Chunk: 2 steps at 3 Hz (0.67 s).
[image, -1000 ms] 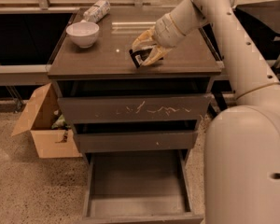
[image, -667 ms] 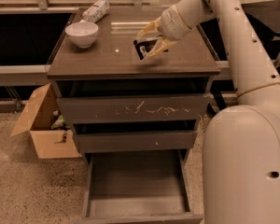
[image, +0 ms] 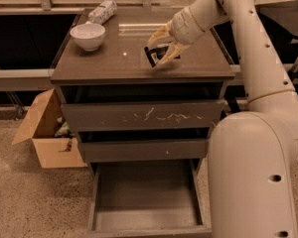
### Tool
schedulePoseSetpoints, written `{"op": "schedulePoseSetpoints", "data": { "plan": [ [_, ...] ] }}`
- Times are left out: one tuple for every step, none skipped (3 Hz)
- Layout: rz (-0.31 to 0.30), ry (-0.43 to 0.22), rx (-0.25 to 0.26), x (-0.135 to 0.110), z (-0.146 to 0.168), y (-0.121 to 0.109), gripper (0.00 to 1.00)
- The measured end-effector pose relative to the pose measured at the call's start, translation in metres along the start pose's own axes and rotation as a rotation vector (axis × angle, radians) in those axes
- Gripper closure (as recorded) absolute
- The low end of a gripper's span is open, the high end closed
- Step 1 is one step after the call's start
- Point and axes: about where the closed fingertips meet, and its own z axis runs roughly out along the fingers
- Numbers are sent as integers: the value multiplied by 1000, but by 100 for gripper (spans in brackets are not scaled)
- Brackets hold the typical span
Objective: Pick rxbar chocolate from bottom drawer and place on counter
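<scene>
- The pincer point(image: 161, 54) is releasing the bar point(image: 154, 54), tilted, at the right-centre of the surface point(image: 116, 61).
- Contact with the surface is not showing clearly.
- Advice: be finishing the release.
- The bowl point(image: 88, 35) is sitting well apart.

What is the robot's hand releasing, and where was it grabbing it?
The gripper, over the counter, is releasing the rxbar chocolate it held by its upper end.

I have my cream-white jointed arm point(image: 248, 48) reaching over from the right, wrist bent down and leftward. Its pale two-finger gripper point(image: 155, 55) sits ahead of my rounded white base point(image: 253, 177), fingers opening around the black-wrapped rxbar chocolate point(image: 160, 49).
</scene>
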Motion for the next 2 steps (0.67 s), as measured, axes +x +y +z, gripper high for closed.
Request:
{"op": "schedulePoseSetpoints", "data": {
  "plan": [
    [-25,-9,30,6,-7,-4,11],
    [-24,-3,51,8,-4,-11,0]
  ]
}}
